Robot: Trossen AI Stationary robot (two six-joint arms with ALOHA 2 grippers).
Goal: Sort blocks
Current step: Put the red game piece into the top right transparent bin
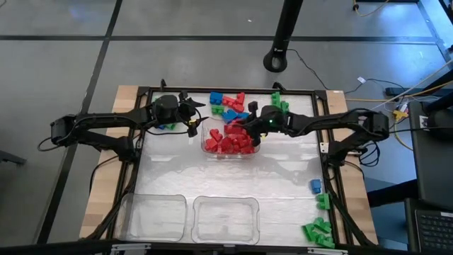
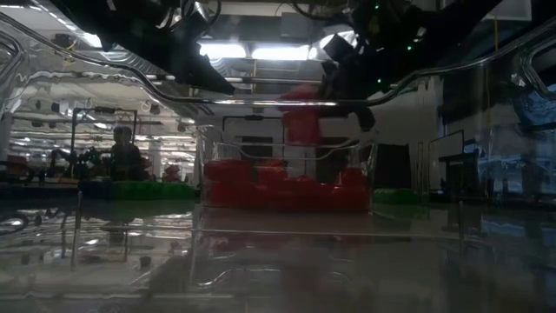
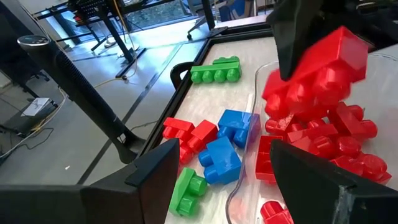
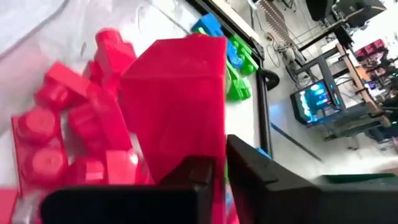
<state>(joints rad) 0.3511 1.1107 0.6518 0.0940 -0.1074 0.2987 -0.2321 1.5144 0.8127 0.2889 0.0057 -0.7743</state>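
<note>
We are holding a red block (image 4: 177, 106) in our right gripper (image 1: 249, 120), fingers clamped on it, above the tray (image 1: 207, 145) of red blocks (image 1: 228, 142). Our left gripper (image 1: 190, 113) is hovering beside the tray, fingers spread wide and empty. Mixed blocks (image 1: 228, 103) are lying behind the tray.

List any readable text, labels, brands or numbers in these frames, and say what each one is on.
None can be read. The red block held by the right gripper, the red blocks in the clear tray and the left gripper carry no visible lettering. The lit screen in the room behind shows shapes too blurred to read.
</note>
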